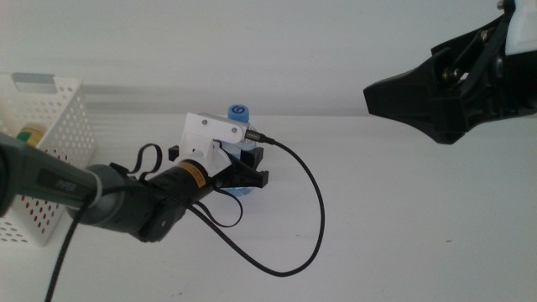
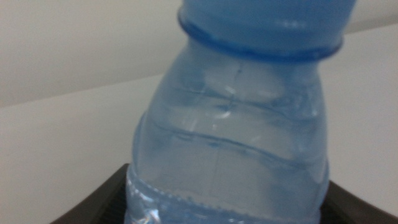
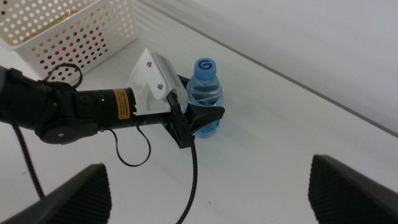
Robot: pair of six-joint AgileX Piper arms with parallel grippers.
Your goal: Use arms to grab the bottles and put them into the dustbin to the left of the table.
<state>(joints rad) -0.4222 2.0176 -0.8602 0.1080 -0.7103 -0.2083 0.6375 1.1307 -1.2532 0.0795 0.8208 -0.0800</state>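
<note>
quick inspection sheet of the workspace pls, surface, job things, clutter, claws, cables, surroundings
surface: white table, bare where it shows
job's things: blue-capped water bottle upright near mid-table; white perforated dustbin at the table's left edge, with a yellow bottle showing over its rim and something red behind its holes
clutter: nothing seen
claws: left claw around the water bottle's lower body, jaws on either side, contact seen in the left wrist view; right claw open and empty, raised over the table's right side
cables: black cable loops from the left wrist camera across the table
surroundings: plain pale wall behind the table
</note>
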